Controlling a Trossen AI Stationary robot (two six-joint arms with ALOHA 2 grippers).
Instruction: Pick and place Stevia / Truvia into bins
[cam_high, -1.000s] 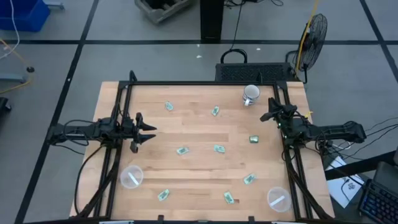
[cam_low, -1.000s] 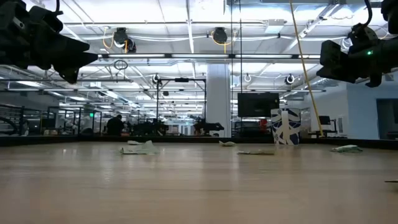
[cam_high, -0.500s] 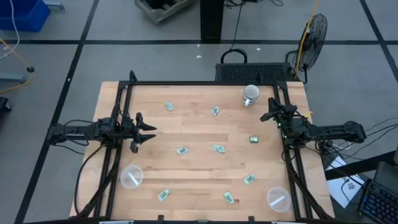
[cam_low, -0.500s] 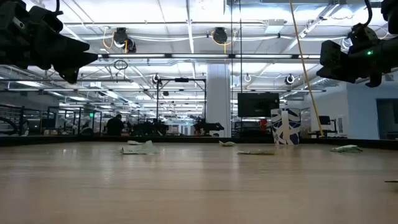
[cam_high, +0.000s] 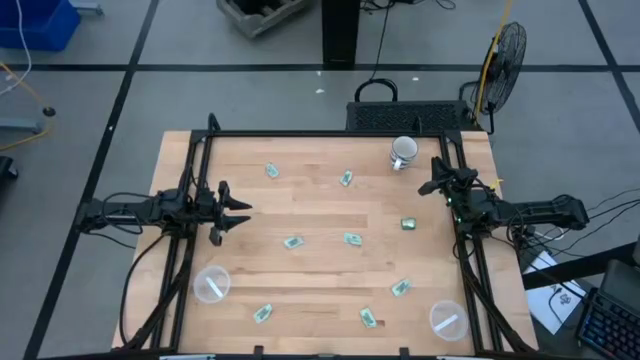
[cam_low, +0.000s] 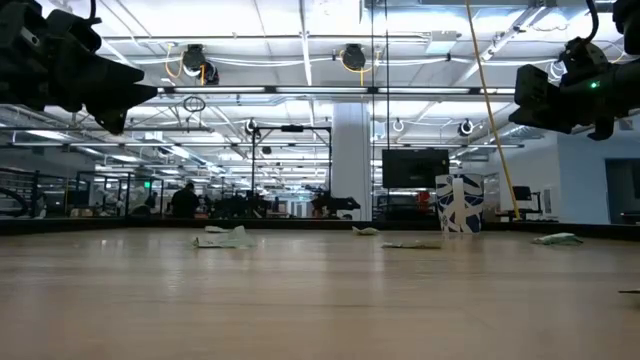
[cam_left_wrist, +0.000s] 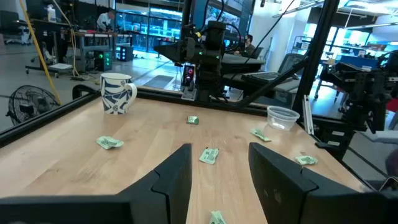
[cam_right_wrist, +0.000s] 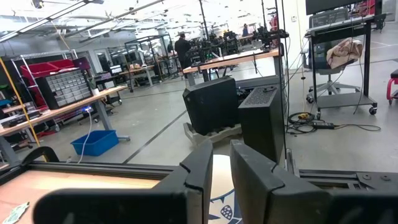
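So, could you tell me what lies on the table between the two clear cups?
In the high view, three sachets lie between the left cup and the right cup; otherwise bare wood.

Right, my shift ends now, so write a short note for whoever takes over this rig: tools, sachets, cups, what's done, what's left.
Left tool: open, empty, raised over the table's left edge.
Right tool: open, empty, raised at the right edge beside the mug.
Sachets: eight lie loose on the table, for example far left, centre and near front.
Cups: left cup and right cup stand at the front corners. Each holds a whitish strip; whether that is a sachet is unclear.
Done: no clear progress.
Left: all eight loose sachets still need binning.
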